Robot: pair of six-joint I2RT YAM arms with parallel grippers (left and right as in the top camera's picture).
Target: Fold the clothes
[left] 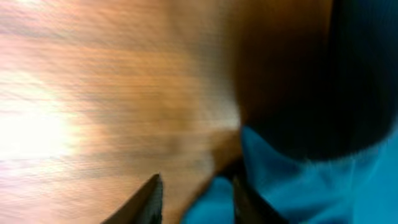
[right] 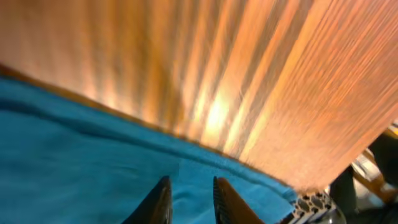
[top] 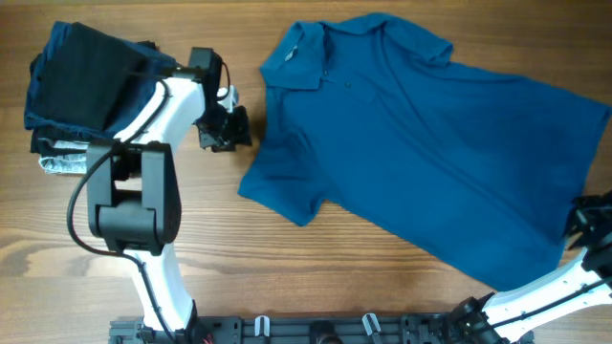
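Observation:
The clothes, a medium-blue polo shirt [top: 430, 143], lie spread face up on the wooden table with the collar [top: 298, 59] at the far left. My left gripper [top: 228, 129] hovers over bare wood just left of the shirt's left side, apart from it. The blurred left wrist view shows that gripper [left: 196, 200] open, with wood and an edge of the shirt [left: 311, 186] beyond its tips. My right gripper [top: 585, 218] is at the shirt's right end by the hem. In the right wrist view it [right: 189, 200] stands slightly open over flat shirt fabric [right: 74, 155], holding nothing.
A stack of folded dark garments [top: 81, 81] sits at the far left behind the left arm. A black metal rail [top: 316, 330] runs along the table's front edge, and its end [right: 311, 204] shows near the shirt's hem corner.

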